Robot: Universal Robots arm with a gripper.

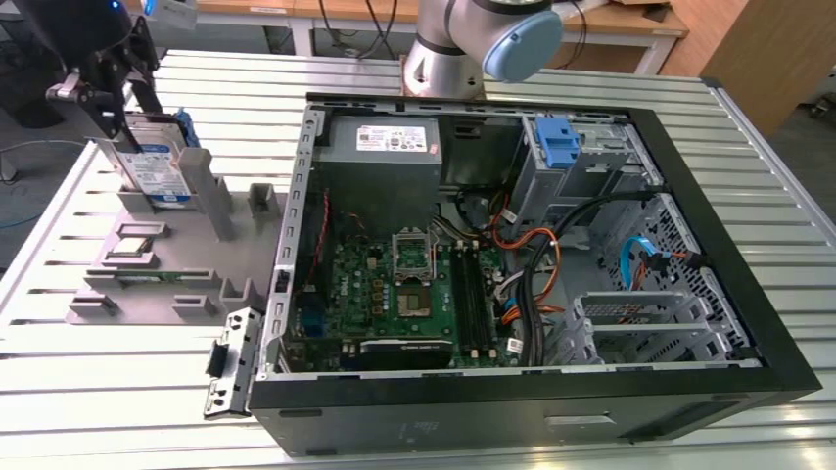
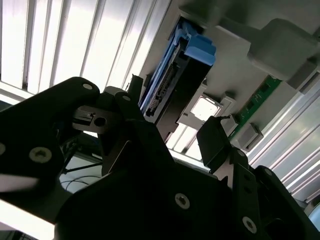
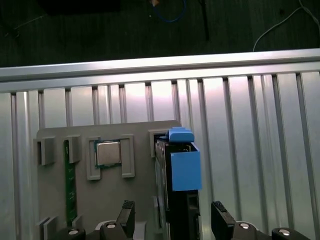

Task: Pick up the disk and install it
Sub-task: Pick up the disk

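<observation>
The disk (image 1: 156, 168) stands on edge in a slot of the grey fixture (image 1: 157, 284), at the exterior view's left, its blue-and-white label facing the camera. My gripper (image 1: 121, 113) hangs right over its top edge. In the first wrist view the disk (image 3: 182, 167) shows its blue side rail, and the two black fingers (image 3: 127, 214) stand on either side of it with gaps. My gripper (image 3: 173, 216) is open and straddles the disk without touching it. The second wrist view shows the disk (image 2: 172, 82) beyond the open gripper (image 2: 175, 122).
The open computer case (image 1: 731, 284) lies at the exterior view's right, with a motherboard (image 1: 405, 294), a grey power supply (image 1: 392, 142) and a blue drive-bay bracket (image 1: 557, 143). The fixture also holds a silver chip (image 3: 107, 152) and a green memory stick (image 3: 70, 185). The table (image 1: 117, 382) is slatted aluminium.
</observation>
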